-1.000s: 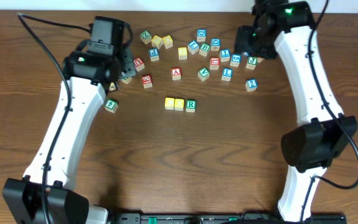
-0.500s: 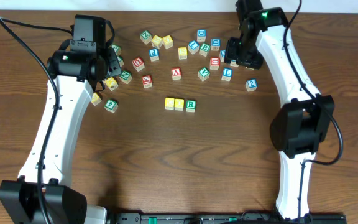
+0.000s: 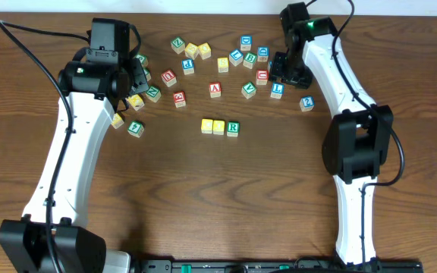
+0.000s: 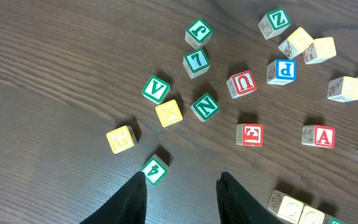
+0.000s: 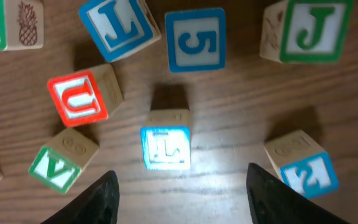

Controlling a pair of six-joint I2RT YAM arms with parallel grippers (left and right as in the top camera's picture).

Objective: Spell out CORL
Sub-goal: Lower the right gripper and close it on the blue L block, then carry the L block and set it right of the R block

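now | right claw spread open, hovering over blue l cube, likely lined up to grab it | yellow-yellow-r row sat mid surface, spot beside r unfilled for l

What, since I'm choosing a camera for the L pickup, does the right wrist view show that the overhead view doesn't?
Right wrist only: the right end effector, fingers open, with the blue L block just ahead between them. Overhead only: the row of two yellow blocks and the green R block, plus the left arm. Shared: the L block, the red U block and the green V block.
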